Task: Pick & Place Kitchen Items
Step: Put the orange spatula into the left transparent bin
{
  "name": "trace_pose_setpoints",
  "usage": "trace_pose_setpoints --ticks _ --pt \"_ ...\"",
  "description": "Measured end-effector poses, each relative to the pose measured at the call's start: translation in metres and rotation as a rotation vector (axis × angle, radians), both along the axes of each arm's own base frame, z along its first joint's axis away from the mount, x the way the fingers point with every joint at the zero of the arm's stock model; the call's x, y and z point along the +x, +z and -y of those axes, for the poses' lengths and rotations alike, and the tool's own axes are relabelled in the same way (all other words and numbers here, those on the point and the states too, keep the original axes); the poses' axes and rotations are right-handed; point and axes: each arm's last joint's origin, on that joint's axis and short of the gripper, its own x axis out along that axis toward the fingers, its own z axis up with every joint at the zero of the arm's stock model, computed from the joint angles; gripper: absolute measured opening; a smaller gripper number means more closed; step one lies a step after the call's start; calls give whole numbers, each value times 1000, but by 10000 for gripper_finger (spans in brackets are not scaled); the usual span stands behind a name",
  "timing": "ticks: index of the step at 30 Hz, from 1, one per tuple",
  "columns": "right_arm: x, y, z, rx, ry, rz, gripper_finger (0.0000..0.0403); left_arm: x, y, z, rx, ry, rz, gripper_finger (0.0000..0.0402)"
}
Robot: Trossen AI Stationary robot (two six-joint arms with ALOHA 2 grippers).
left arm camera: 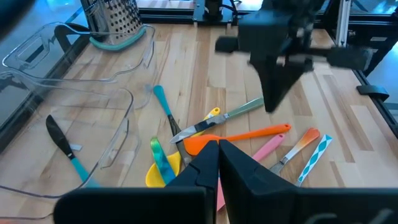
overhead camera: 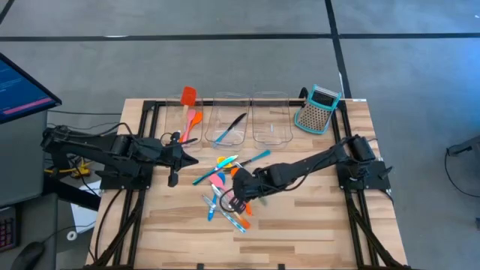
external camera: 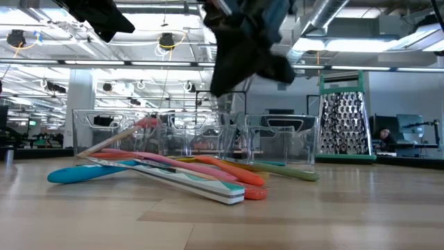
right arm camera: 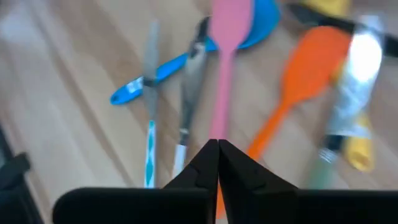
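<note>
- Near the middle of the wooden table (overhead camera: 300, 225) lies the loose heap of slim plastic utensils (overhead camera: 225, 191), and my right gripper (overhead camera: 238, 196) hangs just over it, fingers clenched on nothing.
- My right wrist view is smeared: I make out a pink spatula (right arm camera: 227, 56), an orange spatula (right arm camera: 305, 81) and a blue-handled spoon (right arm camera: 155, 74) below my fingertips, but the far ends run off the frame.
- From table height, my right arm's dark bulk hangs above the heap; the handles show plainly below it.
- My left gripper (overhead camera: 174, 159) waits toward the left edge, fingers clenched and empty.
- Along the back edge stand clear plastic bins (overhead camera: 271, 120); one holds a black-bladed piece with a blue handle (overhead camera: 229, 129).
- A red spatula (overhead camera: 187, 97) and an orange spatula (overhead camera: 190, 124) lie in the left bin.
- At the back right corner stands the teal-and-grey box grater (overhead camera: 316, 109).
</note>
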Motion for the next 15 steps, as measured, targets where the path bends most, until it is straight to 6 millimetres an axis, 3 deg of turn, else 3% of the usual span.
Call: trace_pose_setpoints --ticks 4,7,11,15 --pt "-6 27 0 -101 -118 -62 4 0 0 0 0 0 0 2" --pt "-8 33 3 -162 -221 -83 3 0 0 0 0 0 0 2" --pt "-5 20 3 -162 -271 -118 2 0 0 0 0 0 0 2" --pt "8 -10 1 -152 -269 -155 3 0 0 0 0 0 0 2"
